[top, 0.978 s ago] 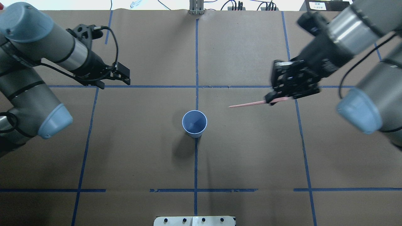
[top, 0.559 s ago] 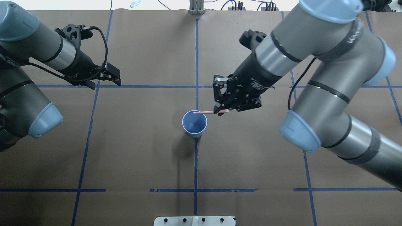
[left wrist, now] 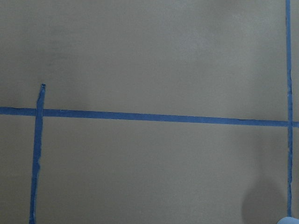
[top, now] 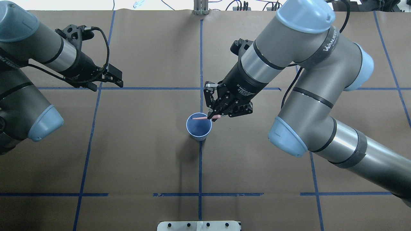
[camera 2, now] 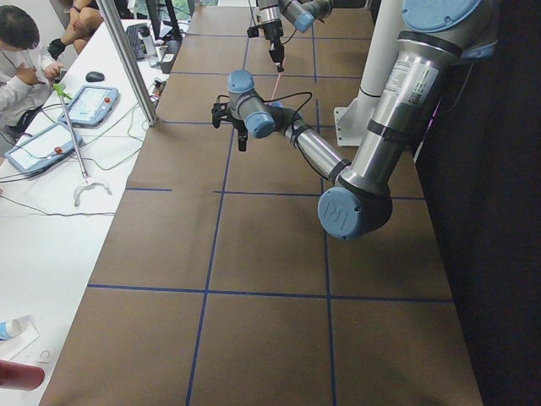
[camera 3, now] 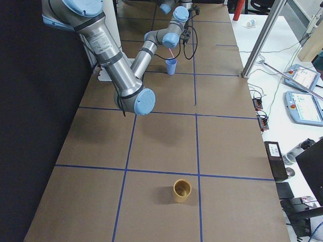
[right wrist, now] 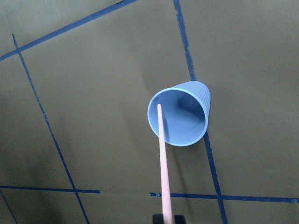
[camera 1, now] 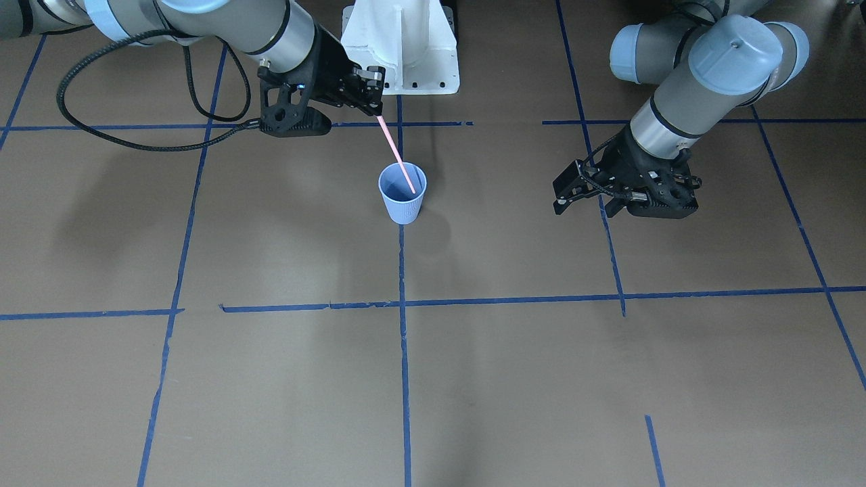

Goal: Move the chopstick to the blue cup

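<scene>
The blue cup [top: 199,126] stands upright at the table's middle on a blue tape line; it also shows in the front view [camera 1: 403,193] and the right wrist view [right wrist: 179,118]. My right gripper [top: 214,116] is shut on the pale-pink chopstick [top: 202,118] and holds it tilted over the cup's rim. The stick [camera 1: 396,152] slants down with its lower tip inside the cup's mouth, as the right wrist view [right wrist: 161,149] shows. My left gripper [top: 119,79] hovers open and empty far to the cup's left, also seen in the front view [camera 1: 575,193].
Blue tape lines form a grid on the brown paper table [top: 144,154]. A tan cup [camera 3: 182,190] stands near the table's right end. The robot's white base [camera 1: 400,42] is behind the cup. A person [camera 2: 25,59] sits beside the table's left end.
My right arm has carried the chopstick from the right side over to the cup and tilted it steeper, so that its tip now lies inside the rim. The left gripper drew back slightly.
</scene>
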Robot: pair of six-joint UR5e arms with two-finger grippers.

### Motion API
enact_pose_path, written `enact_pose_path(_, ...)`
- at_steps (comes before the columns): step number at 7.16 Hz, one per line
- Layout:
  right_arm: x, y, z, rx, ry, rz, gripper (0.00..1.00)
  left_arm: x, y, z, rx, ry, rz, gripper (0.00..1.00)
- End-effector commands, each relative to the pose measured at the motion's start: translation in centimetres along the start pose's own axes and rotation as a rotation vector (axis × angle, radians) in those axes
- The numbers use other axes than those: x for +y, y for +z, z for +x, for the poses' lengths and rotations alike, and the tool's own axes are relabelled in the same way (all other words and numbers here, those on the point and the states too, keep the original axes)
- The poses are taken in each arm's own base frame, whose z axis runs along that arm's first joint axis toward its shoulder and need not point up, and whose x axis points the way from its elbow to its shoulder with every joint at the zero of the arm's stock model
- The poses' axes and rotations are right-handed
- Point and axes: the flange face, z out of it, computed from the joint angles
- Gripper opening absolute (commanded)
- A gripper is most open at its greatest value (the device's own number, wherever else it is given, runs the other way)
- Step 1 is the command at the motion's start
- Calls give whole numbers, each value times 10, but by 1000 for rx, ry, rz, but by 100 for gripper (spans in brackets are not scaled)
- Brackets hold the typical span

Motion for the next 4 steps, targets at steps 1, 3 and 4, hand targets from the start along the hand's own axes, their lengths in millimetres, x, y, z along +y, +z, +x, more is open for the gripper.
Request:
enact_pose_path(1, -8, 21, 3, 30, 21, -17, 3, 0, 0, 0, 2, 0, -1, 99)
enact_pose_path(3, -18, 38, 7, 56, 40, -26, 21, 0, 0, 0, 1, -1, -1, 99)
enact_pose_path(4, -20, 44, 8, 63, 43, -29, 66, 0, 0, 0, 1, 0, 1, 99)
